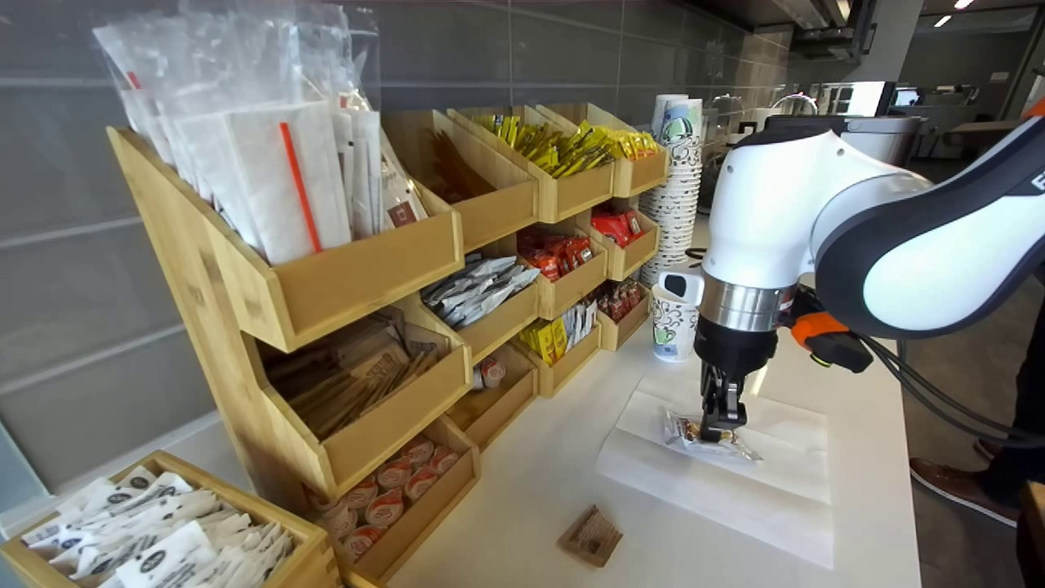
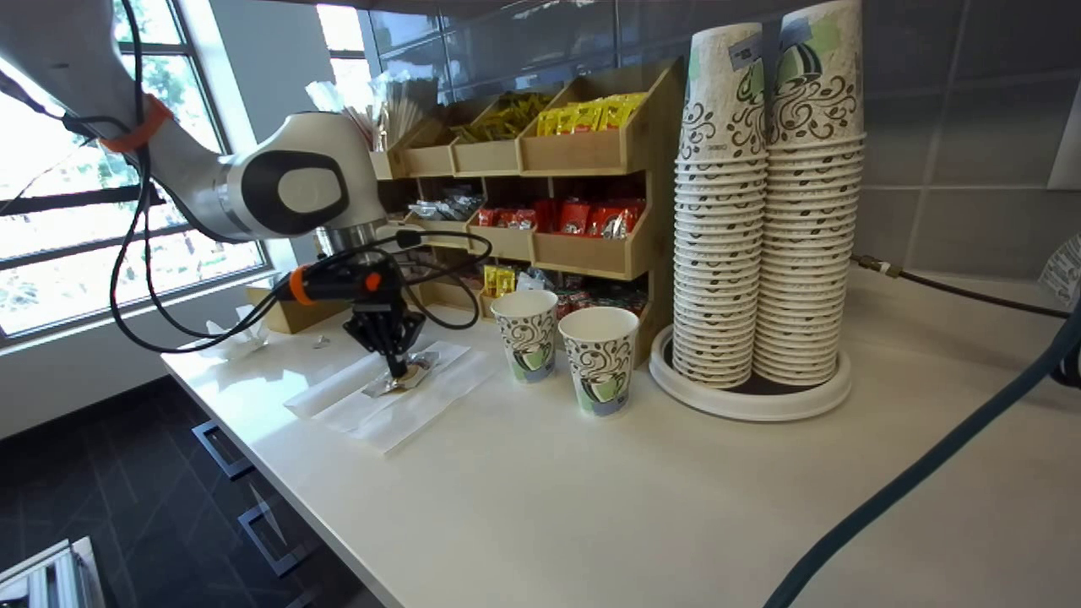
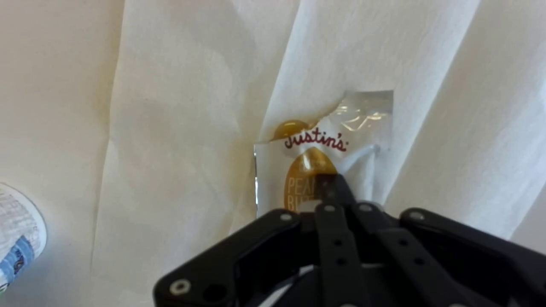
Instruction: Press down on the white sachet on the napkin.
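The white sachet lies on the napkin. It shows in both exterior views (image 1: 681,428) (image 2: 384,387) and in the wrist view (image 3: 309,164). It has a tan-brown oval and red lettering. Its top edge is torn, and a brown blob shows at the tear. The napkin is a flat, creased white sheet, seen in both exterior views (image 1: 735,490) (image 2: 414,420) and in the wrist view (image 3: 183,128). My gripper (image 1: 722,433) points down, fingers together, with nothing seen between them. In the wrist view its fingertips (image 3: 337,184) are on the sachet's middle and hide its lower part.
A wooden rack (image 1: 384,433) with packets stands along the wall. A paper cup (image 1: 674,322) stands beside the napkin; another cup (image 2: 600,359) and tall cup stacks (image 2: 718,253) stand near it. A small brown packet (image 1: 592,536) lies on the counter. The counter's edge runs past the napkin.
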Available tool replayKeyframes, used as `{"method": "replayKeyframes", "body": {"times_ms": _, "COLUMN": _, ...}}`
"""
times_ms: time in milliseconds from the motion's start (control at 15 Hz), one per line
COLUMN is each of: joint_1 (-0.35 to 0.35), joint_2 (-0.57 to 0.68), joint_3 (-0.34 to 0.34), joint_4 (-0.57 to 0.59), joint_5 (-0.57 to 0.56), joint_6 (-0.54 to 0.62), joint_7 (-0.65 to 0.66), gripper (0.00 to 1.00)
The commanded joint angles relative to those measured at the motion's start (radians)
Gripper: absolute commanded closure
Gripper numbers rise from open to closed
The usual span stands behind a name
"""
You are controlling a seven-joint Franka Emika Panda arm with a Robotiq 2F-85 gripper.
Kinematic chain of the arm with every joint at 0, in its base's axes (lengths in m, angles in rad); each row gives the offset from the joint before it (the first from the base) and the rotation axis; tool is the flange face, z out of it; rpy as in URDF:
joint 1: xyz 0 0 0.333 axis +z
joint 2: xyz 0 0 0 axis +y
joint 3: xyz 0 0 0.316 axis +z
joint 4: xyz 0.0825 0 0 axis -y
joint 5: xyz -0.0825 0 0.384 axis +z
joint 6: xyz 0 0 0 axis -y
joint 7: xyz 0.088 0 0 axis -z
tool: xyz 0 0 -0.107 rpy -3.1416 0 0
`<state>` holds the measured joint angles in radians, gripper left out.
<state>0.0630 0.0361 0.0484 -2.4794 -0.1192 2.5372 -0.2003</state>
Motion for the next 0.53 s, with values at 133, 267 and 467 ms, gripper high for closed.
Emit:
{"method": "replayKeyframes", "body": {"times_ms": 133, "joint_1": -0.004, "joint_2": 0.048, "joint_3": 0.001, "joint_4": 0.002, "joint_5": -0.021, "joint_6": 0.03, "joint_7": 0.021, "gripper": 1.0}}
{"method": "replayKeyframes", "body": {"times_ms": 267, "joint_1": -0.004, "joint_2": 0.049, "joint_3": 0.002, "joint_4": 0.003, "joint_5": -0.013, "joint_6": 0.033, "joint_7": 0.016, "gripper": 1.0}}
{"method": "replayKeyframes", "body": {"times_ms": 467, "joint_1": -0.003, "joint_2": 0.052, "joint_3": 0.004, "joint_4": 0.006, "joint_5": -0.005, "joint_6": 0.039, "joint_7": 0.011, "gripper": 1.0}}
